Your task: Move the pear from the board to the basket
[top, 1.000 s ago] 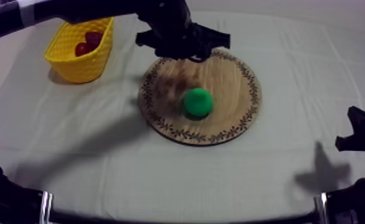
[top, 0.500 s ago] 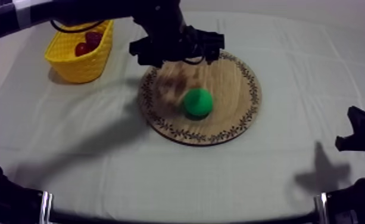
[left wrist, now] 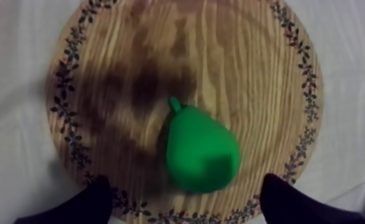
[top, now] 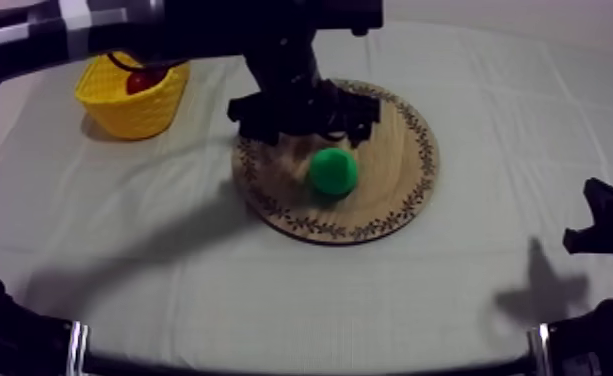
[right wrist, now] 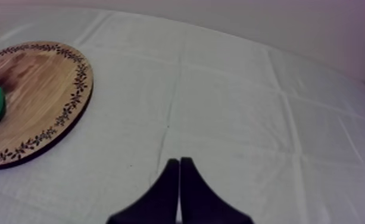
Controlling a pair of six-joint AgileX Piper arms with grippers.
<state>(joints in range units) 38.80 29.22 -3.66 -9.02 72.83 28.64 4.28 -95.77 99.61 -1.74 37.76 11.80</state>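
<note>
Hovering over the wooden board [left wrist: 250, 71], the left claw [left wrist: 186, 186] stands open, its fingers flanking the pear [left wrist: 201, 152] lying there — probably a light, smooth toy. Gripping its wide belly, not the tapering stem end, seems safest. The right claw [right wrist: 179, 164] is closed, empty.

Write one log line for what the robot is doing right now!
left jaws: open, over pear | pear: on wooden board, ungripped | right jaws: shut, over cloth | yellow basket: holds small red fruit
</note>
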